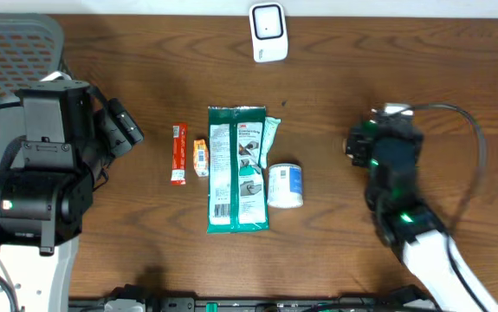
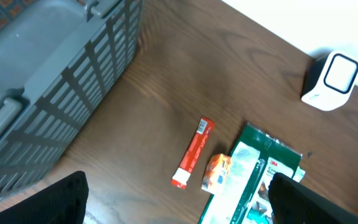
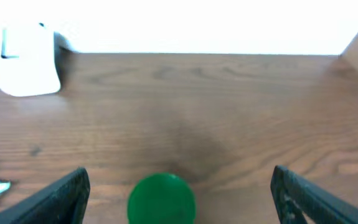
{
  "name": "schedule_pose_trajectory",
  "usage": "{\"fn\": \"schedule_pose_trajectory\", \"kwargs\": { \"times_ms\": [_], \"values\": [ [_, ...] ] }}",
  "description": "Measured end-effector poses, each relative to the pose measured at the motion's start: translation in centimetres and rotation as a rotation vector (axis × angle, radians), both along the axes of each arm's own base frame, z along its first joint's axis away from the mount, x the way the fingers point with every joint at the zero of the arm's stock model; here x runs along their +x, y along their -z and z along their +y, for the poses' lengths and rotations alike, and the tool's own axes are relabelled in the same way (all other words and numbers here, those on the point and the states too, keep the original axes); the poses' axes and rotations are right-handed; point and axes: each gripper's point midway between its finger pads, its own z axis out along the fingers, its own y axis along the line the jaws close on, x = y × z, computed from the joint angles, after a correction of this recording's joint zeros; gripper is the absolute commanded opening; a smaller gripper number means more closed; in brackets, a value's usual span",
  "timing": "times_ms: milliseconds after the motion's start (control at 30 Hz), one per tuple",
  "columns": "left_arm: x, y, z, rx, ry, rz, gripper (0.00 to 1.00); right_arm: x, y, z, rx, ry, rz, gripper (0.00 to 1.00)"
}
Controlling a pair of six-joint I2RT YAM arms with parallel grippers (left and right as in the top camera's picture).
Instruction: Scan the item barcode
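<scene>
My right pincer (image 3: 180, 174) stands wide, gripping nothing. The green round item (image 3: 161, 199) sits below its fingers, well apart from the scanner (image 3: 24, 62). If I close off-centre, it may roll away or hide its barcode.

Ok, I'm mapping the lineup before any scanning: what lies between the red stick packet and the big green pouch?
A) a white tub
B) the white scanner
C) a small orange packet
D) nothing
C: in the overhead view the small orange packet lies between the red stick packet and the green pouch. The white scanner stands well apart from the row, and the white tub is on the pouch's other side.
</scene>
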Motion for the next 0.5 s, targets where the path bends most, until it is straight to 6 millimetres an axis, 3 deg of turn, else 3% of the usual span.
{"fn": "schedule_pose_trajectory", "kwargs": {
  "times_ms": [33, 200, 367, 500],
  "values": [
    [0.0, 0.0, 0.0, 0.0, 0.0, 0.002, 0.9, -0.9, -0.9, -0.5, 0.049, -0.007, -0.007, 0.88],
    [0.0, 0.0, 0.0, 0.0, 0.0, 0.001, 0.9, -3.1, -0.6, -1.2, 0.171, -0.037, 0.048, 0.95],
    [0.0, 0.0, 0.0, 0.0, 0.0, 0.001, 0.9, -4.4, 1.5, -1.3, 0.235, -0.057, 0.192, 0.99],
    [0.0, 0.0, 0.0, 0.0, 0.0, 0.001, 0.9, -4.5, 0.9, -1.1, 0.27, -0.063, 0.293, 0.99]
  ]
}}
